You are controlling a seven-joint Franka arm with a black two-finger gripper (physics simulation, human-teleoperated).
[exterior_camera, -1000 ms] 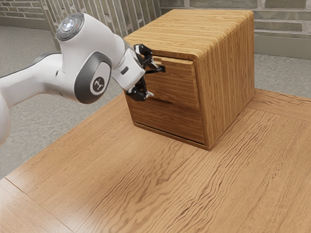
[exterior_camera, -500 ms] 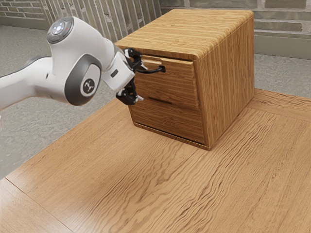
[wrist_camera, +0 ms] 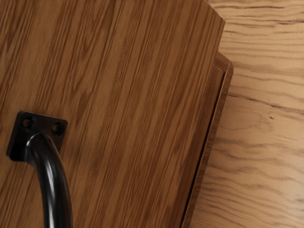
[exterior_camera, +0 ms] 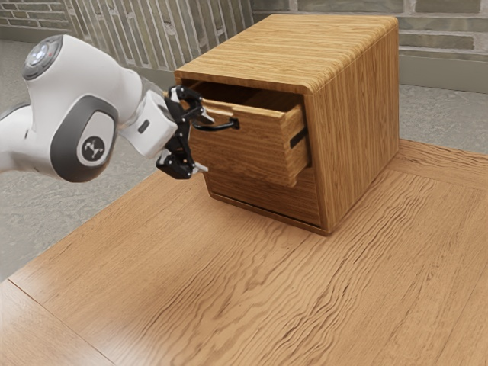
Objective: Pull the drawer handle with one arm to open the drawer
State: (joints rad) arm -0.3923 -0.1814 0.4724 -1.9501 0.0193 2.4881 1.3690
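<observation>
Top drawer (exterior_camera: 252, 141) partway out of the wooden cabinet (exterior_camera: 351, 114), interior open to view behind its front panel. Black handle (exterior_camera: 217, 125) on that front, bolted on by a square plate (wrist_camera: 38, 130) (two screws visible up close). Gripper (exterior_camera: 185, 131) at the handle's end toward the exterior view's left, fingers spread, one above the bar and one below, not pinching it. Lower drawer (exterior_camera: 263, 191) flush and closed. Cabinet on a wooden table (exterior_camera: 267, 297).
</observation>
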